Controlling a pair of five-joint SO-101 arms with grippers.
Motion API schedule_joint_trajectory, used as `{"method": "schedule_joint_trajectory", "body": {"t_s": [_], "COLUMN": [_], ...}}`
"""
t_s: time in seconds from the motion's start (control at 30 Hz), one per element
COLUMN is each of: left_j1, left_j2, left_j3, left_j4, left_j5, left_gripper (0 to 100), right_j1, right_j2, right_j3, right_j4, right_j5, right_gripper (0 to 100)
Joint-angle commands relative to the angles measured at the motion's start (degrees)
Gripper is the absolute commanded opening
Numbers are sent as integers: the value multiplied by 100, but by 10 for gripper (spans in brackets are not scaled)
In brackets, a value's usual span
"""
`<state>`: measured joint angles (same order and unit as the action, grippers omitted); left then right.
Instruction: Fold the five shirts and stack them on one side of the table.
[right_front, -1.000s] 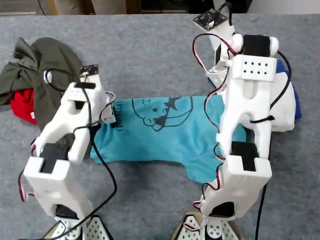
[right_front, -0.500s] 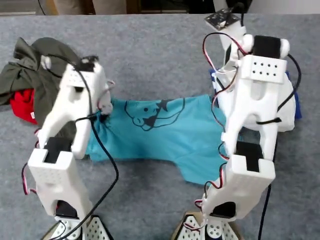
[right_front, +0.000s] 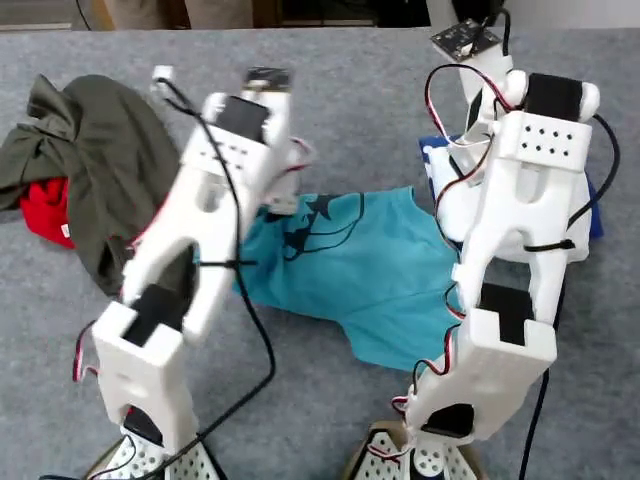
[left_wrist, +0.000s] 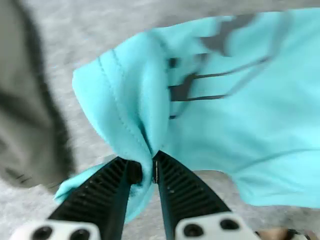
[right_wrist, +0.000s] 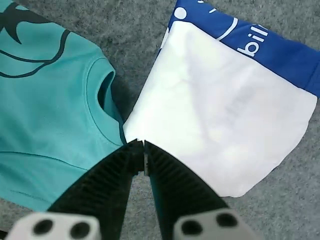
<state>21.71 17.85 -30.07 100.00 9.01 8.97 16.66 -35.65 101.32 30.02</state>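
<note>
left gripper (left_wrist: 147, 170): pinching a bunched fold at one end of the teal shirt (right_front: 370, 270); cloth is gathered between the tips.
right gripper (right_wrist: 140, 148): tips pressed together right where the teal shirt's sleeve edge meets the white shirt (right_wrist: 220, 120); can't tell if any cloth is caught.
teal shirt: centre of the high view, print side up. Its left end is lifted under the left arm; the rest lies flat on the desk (right_front: 330, 110).
stack: folded white shirt on top of a blue shirt (right_wrist: 280, 55), right side of the high view, touching the teal shirt's edge.
pile: olive shirt (right_front: 110, 150) crumpled at upper left, with a red shirt (right_front: 40, 210) tucked under its left edge.
open room: grey desk shows at upper middle between pile and stack, and at lower centre below the teal hem.
</note>
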Motion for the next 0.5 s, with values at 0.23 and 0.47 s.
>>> {"method": "schedule_joint_trajectory", "body": {"t_s": [0.23,0.47], "left_j1": [1451,1679], "left_j2": [84,840], "left_j3": [-905,-1116], "left_j4": [-1257,-1705], "left_j5": [853,1178], "left_gripper": [19,19], "right_j1": [1640,2264], "right_j2": [-1631,-1877], "right_j3": [4,75], "right_j4": [88,79], "right_j5": [-431,-123], "right_gripper": [3,5]}}
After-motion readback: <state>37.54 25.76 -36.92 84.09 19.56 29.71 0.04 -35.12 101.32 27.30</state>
